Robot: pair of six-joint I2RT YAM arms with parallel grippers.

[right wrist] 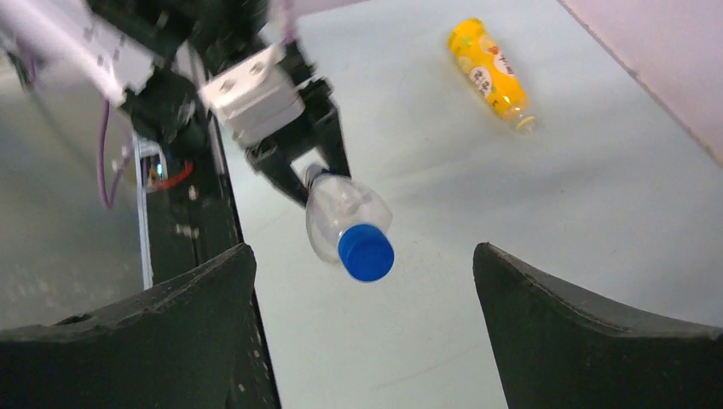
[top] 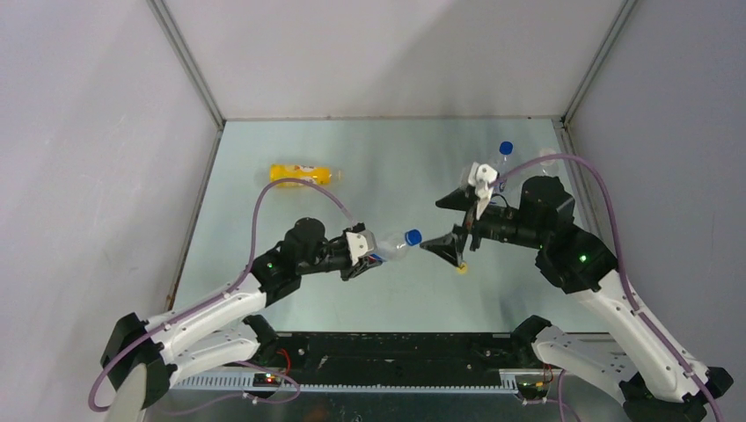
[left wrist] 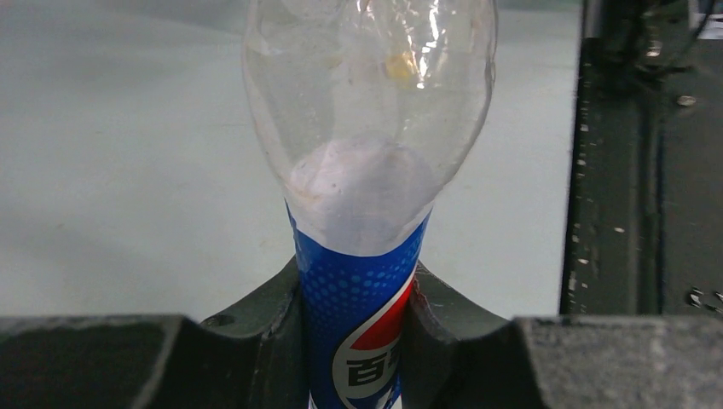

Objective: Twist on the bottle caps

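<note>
Clear plastic with a blue label, a Pepsi bottle (top: 391, 247) is being held level above the tabletop (top: 369, 149) by the left gripper (top: 373, 255). The jaws are being pressed against the labelled part of the body. Through the transparent wall the bottle is showing as empty. A blue cap (top: 412, 236) is being carried on its neck, which is pointing toward the right gripper (top: 450, 226); how tightly the cap is seated cannot be told.

The jaws of the right gripper are being held wide apart with nothing between them, and the capped end is facing the gap, a little apart from it. A small yellow cap (top: 462, 268) is lying on the tabletop well below the nearer finger.

Far to the left, a yellow-orange bottle (top: 303, 173) is lying on its side, well apart from both arms, its neck bare; its contents cannot be told. At the far right, a second clear bottle (top: 503, 163) is standing upright, topped by a second blue cap (top: 505, 149).
</note>
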